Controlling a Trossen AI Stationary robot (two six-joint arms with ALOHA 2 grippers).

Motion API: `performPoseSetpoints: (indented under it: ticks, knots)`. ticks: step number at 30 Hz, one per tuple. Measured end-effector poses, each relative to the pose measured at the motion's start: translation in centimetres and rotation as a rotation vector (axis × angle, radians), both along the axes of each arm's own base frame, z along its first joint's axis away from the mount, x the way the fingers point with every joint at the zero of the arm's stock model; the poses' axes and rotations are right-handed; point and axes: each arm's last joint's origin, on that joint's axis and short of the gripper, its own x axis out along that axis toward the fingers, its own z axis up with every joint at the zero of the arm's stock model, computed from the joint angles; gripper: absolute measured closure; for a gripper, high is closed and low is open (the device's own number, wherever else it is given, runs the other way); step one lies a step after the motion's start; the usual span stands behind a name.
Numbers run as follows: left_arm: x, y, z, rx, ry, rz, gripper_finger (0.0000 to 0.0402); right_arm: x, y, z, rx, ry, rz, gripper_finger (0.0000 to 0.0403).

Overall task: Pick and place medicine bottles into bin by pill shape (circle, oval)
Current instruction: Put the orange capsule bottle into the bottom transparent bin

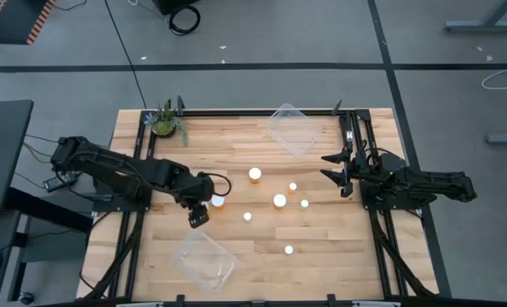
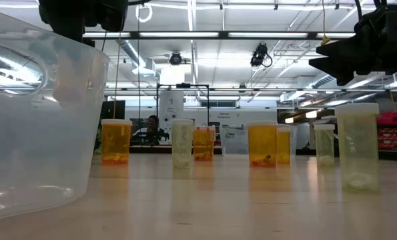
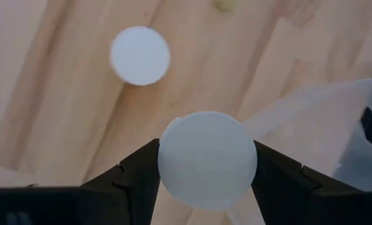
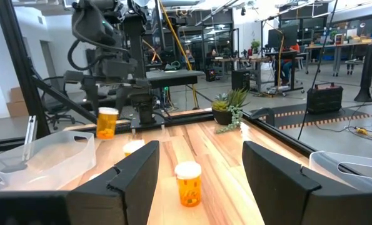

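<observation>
the left gripper [image 3: 206, 167] is clamped on one bottle [image 3: 207, 159], held up off the table just beyond the near bin [image 1: 204, 258]. both bins look empty, so approx. nothing sorted yet; seven bottles stand between this bin and the far bin [image 1: 291, 128]. right gripper [image 1: 336, 168] waits w/ fingers apart, beside the far bin.

Eight medicine bottles [image 1: 279, 200], two clear bins [image 1: 292, 129], one plant [image 1: 165, 120].

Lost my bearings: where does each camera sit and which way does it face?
High: overhead, straight down on the table; both arms show.
Low: table height, looking across the bottles into the room; arms overhead.
Left wrist: looks down past the left tool, shut on the held bottle.
Right wrist: level across the table past the open right tool.
Shared: right wrist also sees that bottle.
</observation>
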Motion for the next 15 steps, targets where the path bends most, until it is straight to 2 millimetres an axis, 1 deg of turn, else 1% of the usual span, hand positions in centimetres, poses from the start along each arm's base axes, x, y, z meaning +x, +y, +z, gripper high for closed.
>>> performPoseSetpoints:
  ticks: [7,12,15]
  knots:
    - [0.4,-1.8,0.4,-0.047,-0.081,-0.015,0.0168,0.0,0.0,0.0,0.000,0.000,0.000,0.0166]
    - [0.4,-3.4,0.7,-0.096,-0.131,-0.011,0.0175,0.0,0.0,0.0,0.000,0.000,0.000,0.0166]
    - [0.2,-4.3,0.7,-0.121,-0.130,-0.004,0.0178,0.0,0.0,0.0,0.000,0.000,0.000,0.0166]
